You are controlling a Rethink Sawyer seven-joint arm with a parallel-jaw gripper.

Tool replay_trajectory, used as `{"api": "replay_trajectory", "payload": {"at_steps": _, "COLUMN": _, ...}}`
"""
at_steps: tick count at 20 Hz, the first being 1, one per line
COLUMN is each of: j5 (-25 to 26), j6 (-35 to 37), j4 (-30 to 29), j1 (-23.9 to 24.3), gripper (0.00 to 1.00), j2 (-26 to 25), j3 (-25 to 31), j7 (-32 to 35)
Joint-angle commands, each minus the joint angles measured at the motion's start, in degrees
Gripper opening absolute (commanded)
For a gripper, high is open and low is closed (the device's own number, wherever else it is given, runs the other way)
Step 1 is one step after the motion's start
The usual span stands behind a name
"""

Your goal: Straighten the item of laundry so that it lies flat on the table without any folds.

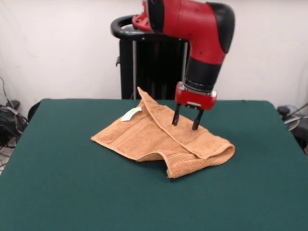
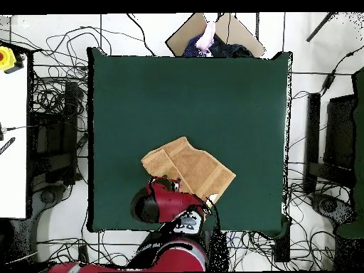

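Observation:
The item of laundry (image 1: 159, 139) is an orange-tan towel lying crumpled near the middle of the green table (image 1: 72, 192). One long fold is doubled over along its right side, and a corner peaks up at the back beside a small white tag (image 1: 131, 114). My gripper (image 1: 185, 126) hangs open just over that folded ridge, with nothing between its black fingers (image 1: 176, 116). In the overhead view the towel (image 2: 192, 165) lies towards the table's (image 2: 185, 92) near edge. The red arm (image 2: 167, 206) covers the towel's near corner and hides the gripper.
The black pedestal (image 1: 144, 67) stands behind the table's far edge. Tangled cables (image 2: 50, 135) lie on the floor around the table on all sides. A brown cardboard sheet (image 2: 227, 32) lies beyond the edge opposite the robot.

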State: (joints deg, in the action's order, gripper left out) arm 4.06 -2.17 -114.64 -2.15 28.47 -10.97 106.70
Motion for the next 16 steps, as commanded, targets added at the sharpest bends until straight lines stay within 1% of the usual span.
{"api": "replay_trajectory", "payload": {"at_steps": 1, "j5": -3.33, "j6": 12.22, "j4": 9.76, "j1": 2.19, "gripper": 1.00, "j2": 2.63, "j3": 13.94, "j7": 4.68}}
{"api": "replay_trajectory", "payload": {"at_steps": 4, "j5": -2.48, "j6": 11.86, "j4": 10.86, "j1": 3.29, "gripper": 1.00, "j2": 1.18, "j3": 15.53, "j7": 4.86}}
{"api": "replay_trajectory", "payload": {"at_steps": 9, "j5": -1.19, "j6": 6.29, "j4": 11.33, "j1": 4.45, "gripper": 1.00, "j2": -2.48, "j3": 17.69, "j7": 6.60}}
{"api": "replay_trajectory", "payload": {"at_steps": 11, "j5": -0.22, "j6": 3.84, "j4": 11.56, "j1": 3.91, "gripper": 1.00, "j2": -3.26, "j3": 17.13, "j7": 6.92}}
{"api": "replay_trajectory", "payload": {"at_steps": 15, "j5": 1.08, "j6": -2.24, "j4": 12.13, "j1": 4.63, "gripper": 1.00, "j2": -6.09, "j3": 17.11, "j7": 7.64}}
{"api": "replay_trajectory", "payload": {"at_steps": 16, "j5": 1.23, "j6": -2.13, "j4": 12.09, "j1": 4.92, "gripper": 1.00, "j2": -5.75, "j3": 17.20, "j7": 7.25}}
